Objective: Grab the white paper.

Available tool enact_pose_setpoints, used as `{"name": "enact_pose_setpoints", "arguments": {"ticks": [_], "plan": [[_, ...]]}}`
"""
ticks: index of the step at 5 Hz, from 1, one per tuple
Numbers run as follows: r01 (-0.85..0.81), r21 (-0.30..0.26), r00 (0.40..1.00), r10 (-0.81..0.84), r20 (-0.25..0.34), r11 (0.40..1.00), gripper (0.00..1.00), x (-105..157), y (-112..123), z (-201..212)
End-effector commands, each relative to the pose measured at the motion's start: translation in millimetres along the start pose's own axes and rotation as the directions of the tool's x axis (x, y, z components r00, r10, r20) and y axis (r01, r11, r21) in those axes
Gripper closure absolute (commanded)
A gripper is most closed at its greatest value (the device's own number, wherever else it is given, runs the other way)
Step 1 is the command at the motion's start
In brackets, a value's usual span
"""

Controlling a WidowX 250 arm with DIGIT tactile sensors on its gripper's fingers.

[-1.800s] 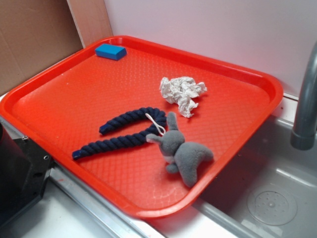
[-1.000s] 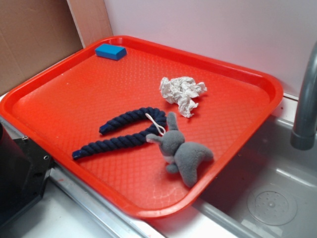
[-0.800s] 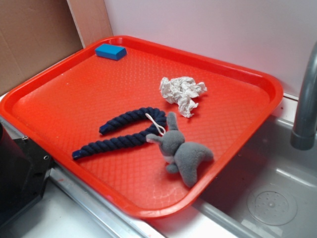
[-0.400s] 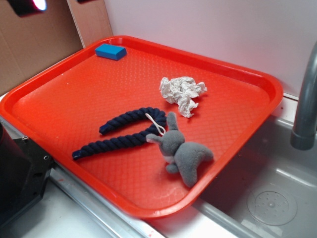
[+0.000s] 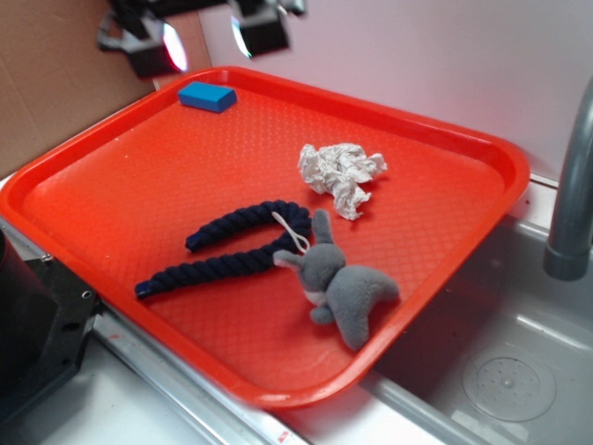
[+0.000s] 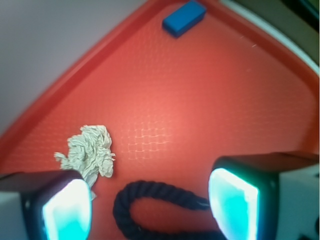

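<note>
White paper [image 5: 340,175] lies crumpled on the red tray [image 5: 120,185], toward its far right part, near the grey plush rabbit [image 5: 345,287] and the dark blue rope [image 5: 232,246]. High over the tray's middle, well short of the blue block [image 5: 208,95], the gripper [image 5: 206,39] hangs wide open, holding nothing.

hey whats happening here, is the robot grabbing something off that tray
Not yet. The gripper hangs open and empty above the middle of the red tray, well short of the blue block. The white paper it is meant to grab lies untouched on the tray, beside the dark blue rope and the grey plush toy.
</note>
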State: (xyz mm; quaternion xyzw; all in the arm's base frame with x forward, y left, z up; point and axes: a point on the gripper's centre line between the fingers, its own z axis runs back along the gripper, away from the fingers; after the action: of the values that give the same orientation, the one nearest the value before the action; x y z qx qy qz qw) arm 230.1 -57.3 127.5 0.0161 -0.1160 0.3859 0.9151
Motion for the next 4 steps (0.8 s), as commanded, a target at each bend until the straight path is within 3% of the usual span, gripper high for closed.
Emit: {"name": "enact_pose_setpoints", "arguments": {"ticks": [1, 2, 4], "plan": [[0.034, 0.011, 0.999, -0.034, 0.010, 0.999, 0.00, -1, -27, -48], [0.058, 0.043, 0.998, -0.059, 0.011, 0.997, 0.00, 0, -37, -69], [0.079, 0.043, 0.996, -0.077, -0.038, 0.996, 0.00, 2, -48, -94]]}}
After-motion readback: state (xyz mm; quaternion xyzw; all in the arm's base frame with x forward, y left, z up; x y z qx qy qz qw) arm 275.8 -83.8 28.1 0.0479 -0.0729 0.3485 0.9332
